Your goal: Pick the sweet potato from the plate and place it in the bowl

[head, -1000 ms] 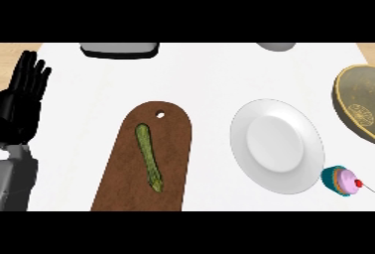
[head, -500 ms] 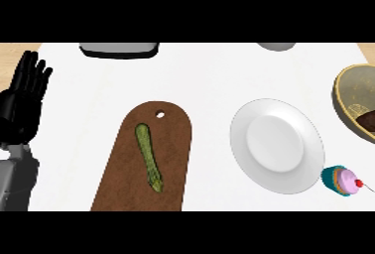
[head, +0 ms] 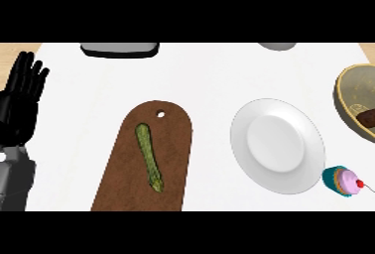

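Sweet potato: a dark reddish-brown lump lies inside my bowl at the view's right edge, partly cut off; I judge this is it.
Plate: the white plate carries nothing.
Change: the dark lump has come into the bowl over the last second, so I judge the placing done.
My left hand: left hand rests at the left edge, fingers straight and up, holding nothing.
My right hand: out of sight.
Nearby: asparagus on the cutting board; cupcake beside the plate on the counter.
Writing: none that I can read.
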Robot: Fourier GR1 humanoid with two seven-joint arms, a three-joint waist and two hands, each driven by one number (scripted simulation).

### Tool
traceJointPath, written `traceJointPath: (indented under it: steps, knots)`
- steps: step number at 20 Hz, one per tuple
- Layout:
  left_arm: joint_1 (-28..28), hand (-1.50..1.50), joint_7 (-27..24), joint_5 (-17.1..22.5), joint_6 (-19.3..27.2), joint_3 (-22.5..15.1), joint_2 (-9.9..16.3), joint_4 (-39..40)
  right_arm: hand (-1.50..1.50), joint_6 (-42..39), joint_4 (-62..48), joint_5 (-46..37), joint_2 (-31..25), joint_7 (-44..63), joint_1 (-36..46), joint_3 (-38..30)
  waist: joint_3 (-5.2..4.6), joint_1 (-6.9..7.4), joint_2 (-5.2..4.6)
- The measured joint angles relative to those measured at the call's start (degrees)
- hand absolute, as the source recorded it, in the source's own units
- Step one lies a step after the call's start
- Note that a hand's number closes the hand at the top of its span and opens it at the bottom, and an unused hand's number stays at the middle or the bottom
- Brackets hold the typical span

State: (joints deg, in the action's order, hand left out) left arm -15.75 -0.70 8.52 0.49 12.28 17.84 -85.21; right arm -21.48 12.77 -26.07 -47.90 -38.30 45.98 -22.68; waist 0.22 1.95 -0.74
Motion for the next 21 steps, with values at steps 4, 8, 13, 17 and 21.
traceJointPath:
  steps: [4,8,13,17,21]
  knots:
    - [0.2,0.00,0.1,-0.2,-0.2,-0.6,-0.3,-0.7,-1.50,0.9,-2.3,4.0,-3.2,1.0,0.7,-4.7,0.04,0.26,-0.20]
    - [-0.1,0.00,0.4,0.0,-0.1,-0.3,-0.2,-1.0,-1.50,-0.2,-4.8,7.3,-7.5,3.3,0.6,-8.6,0.11,0.51,-0.42]
    - [-0.1,0.00,0.0,0.2,-0.1,0.0,-0.3,-0.8,-1.50,-3.5,-6.9,10.6,-12.0,2.7,-2.5,-12.3,0.31,0.36,-0.82]
    - [0.2,0.00,-0.5,0.1,0.0,0.0,-0.6,-0.6,-1.50,-6.1,-7.6,12.5,-14.9,2.8,-5.0,-14.4,0.51,0.17,-1.01]
    - [-0.1,0.00,-0.2,0.3,0.1,0.0,-0.8,-0.7,-1.50,-7.8,-7.7,13.8,-16.7,3.4,-7.1,-15.6,0.69,0.00,-1.09]
